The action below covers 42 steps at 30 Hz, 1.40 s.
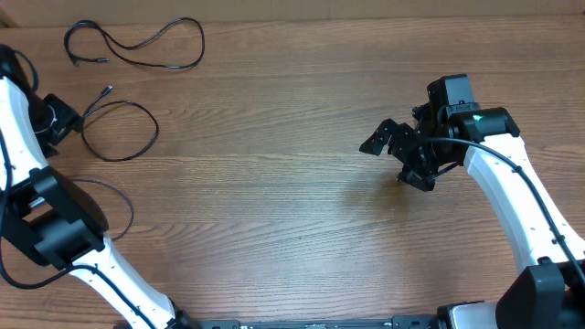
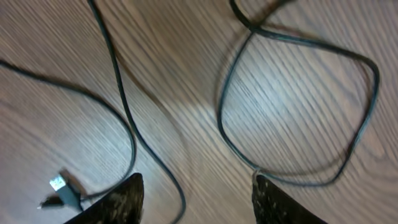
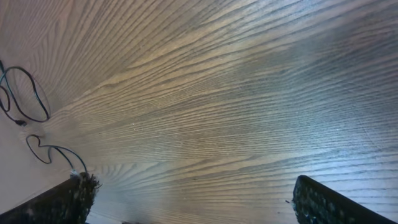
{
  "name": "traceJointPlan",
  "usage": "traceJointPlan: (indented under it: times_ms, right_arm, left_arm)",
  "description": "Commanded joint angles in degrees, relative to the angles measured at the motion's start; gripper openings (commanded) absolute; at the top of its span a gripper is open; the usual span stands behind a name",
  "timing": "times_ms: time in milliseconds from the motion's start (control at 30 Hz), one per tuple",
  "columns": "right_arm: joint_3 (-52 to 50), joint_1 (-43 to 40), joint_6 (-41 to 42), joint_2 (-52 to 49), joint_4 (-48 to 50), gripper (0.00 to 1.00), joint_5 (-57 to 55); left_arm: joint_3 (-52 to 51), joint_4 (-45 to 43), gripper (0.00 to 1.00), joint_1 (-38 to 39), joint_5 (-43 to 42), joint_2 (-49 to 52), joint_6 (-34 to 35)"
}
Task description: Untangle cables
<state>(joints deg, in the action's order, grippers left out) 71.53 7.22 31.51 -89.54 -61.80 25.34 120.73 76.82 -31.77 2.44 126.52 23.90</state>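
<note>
Two thin black cables lie apart at the table's far left. One cable (image 1: 200,46) is spread in a wide loop at the back. A second cable (image 1: 156,128) forms a round loop in front of it. My left gripper (image 1: 57,119) sits at that loop's left end. In its wrist view the left gripper (image 2: 199,205) is open. A cord (image 2: 118,81) runs over the wood between its fingers, a loop (image 2: 219,106) lies ahead, and a plug (image 2: 59,185) rests by the left finger. My right gripper (image 1: 399,160) hovers open over bare wood with nothing in it.
A thin black cord (image 1: 131,208) curves by the left arm's elbow; whether it is arm wiring is unclear. The right wrist view shows wood grain, with the cable loops (image 3: 37,99) small at the far left. The left arm's links stand along the left edge.
</note>
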Motion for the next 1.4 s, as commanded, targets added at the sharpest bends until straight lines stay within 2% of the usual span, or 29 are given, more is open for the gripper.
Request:
traceJointPlan:
  times_ms: [0,100,200,333,467,700,933,1067,1133,1167,1367]
  right_arm:
    - [1.2,0.3,0.2,0.0,-0.1,1.0,0.5]
    - [1.2,0.3,0.2,0.0,-0.7,1.0,0.5]
    - [1.2,0.3,0.2,0.0,-1.0,1.0,0.5]
    - [1.2,0.3,1.7,0.0,-0.9,1.0,0.5]
    - [1.2,0.3,1.7,0.0,-0.9,1.0,0.5]
    - [1.2,0.3,1.7,0.0,-1.7,1.0,0.5]
    - [1.2,0.3,3.0,0.0,-1.7,1.0,0.5]
    - [1.2,0.3,3.0,0.0,-2.2,1.0,0.5]
    - [1.2,0.3,3.0,0.0,-2.2,1.0,0.5]
    - [1.2,0.3,3.0,0.0,-2.2,1.0,0.5]
    - [1.2,0.3,3.0,0.0,-2.1,1.0,0.5]
  left_arm:
    - [-3.9,-1.9,0.55,-1.3,1.2,2.0,1.0]
    - [-6.1,-3.8,0.56,-2.5,1.1,3.2,1.0]
    - [-6.7,-4.1,0.62,-3.9,0.5,4.6,1.9]
    - [-6.8,-4.1,0.59,-5.3,0.0,6.3,1.9]
    - [-7.2,-6.0,0.48,-5.8,-3.0,7.3,1.9]
    - [-9.1,-8.2,0.44,-6.1,-2.9,7.3,1.9]
    - [-12.8,-10.0,0.47,-6.9,-2.9,7.3,1.9]
    - [-14.7,-11.2,0.34,-7.7,-2.9,7.3,1.9]
    - [-14.7,-11.8,0.23,-8.1,-2.9,7.3,1.9]
    - [-14.7,-12.0,0.12,-8.7,-2.9,7.3,1.9]
    - [-14.7,-11.7,0.04,-10.5,-3.2,7.3,5.1]
